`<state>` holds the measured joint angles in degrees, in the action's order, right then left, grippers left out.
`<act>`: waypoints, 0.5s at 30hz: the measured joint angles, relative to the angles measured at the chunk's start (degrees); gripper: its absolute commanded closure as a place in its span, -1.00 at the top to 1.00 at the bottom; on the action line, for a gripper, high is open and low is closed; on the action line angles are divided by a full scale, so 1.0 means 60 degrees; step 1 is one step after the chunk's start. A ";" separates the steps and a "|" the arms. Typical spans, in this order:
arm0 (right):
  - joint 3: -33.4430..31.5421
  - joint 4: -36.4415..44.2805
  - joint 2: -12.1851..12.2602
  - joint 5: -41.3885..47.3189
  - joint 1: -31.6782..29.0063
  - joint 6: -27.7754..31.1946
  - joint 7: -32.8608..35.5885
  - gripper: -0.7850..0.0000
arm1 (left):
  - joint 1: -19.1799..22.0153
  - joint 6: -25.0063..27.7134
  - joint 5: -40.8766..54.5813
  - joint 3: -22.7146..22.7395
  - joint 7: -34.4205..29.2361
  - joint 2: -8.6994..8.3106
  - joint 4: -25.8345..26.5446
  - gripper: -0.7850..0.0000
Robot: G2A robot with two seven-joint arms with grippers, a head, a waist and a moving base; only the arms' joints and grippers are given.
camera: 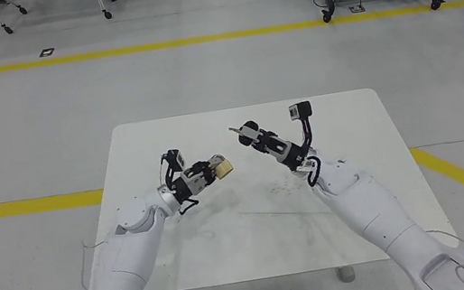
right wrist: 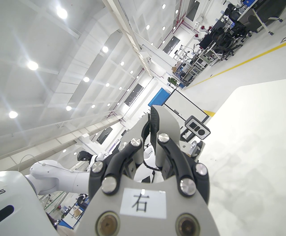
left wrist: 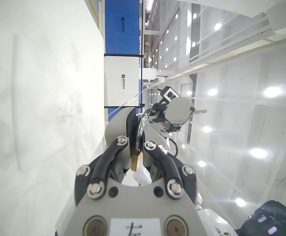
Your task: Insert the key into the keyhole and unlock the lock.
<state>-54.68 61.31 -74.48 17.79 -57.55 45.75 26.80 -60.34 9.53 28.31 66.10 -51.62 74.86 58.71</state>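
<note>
Holding the brass lock (left wrist: 136,161) up off the desk (camera: 362,216), our left gripper (camera: 211,170) has its fingers clamped on it, the body sticking out past them. Our right gripper (camera: 250,132) has its fingers closed tight on the key (left wrist: 199,111), whose silver blade sticks out past them. We see the key near the lock, a little farther from the robot, and the two do not touch.

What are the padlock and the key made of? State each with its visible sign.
The small yellow block-shaped padlock: likely brass, with a golden metallic sheen. The thin silvery key: apparently steel or plated metal, pale grey and glinting.
</note>
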 measured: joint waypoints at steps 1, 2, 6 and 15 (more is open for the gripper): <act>0.0054 0.0106 -0.0020 0.0043 0.0032 -0.0345 0.0050 -1.00 | -0.0030 -0.0196 0.0059 -0.0014 0.0060 0.0005 0.0007 -1.00; 0.0124 0.0207 -0.0040 0.0112 0.0090 -0.0924 0.0160 -1.00 | -0.0044 -0.0524 0.0222 -0.0021 0.0099 0.0012 -0.0030 -1.00; 0.0075 0.0575 -0.0054 0.1234 0.0063 -0.2966 0.0856 -1.00 | 0.0073 -0.1685 0.0554 -0.0095 0.0167 0.0038 -0.0245 -1.00; -0.1009 0.3259 0.0521 0.0208 -0.1141 -0.8467 0.0891 -1.00 | 0.0333 -0.2749 0.1048 -0.0504 0.0646 0.0221 -0.0572 -1.00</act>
<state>-60.74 80.86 -71.35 19.04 -64.40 -5.06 32.15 -58.35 -6.97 34.60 63.07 -47.74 76.19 55.28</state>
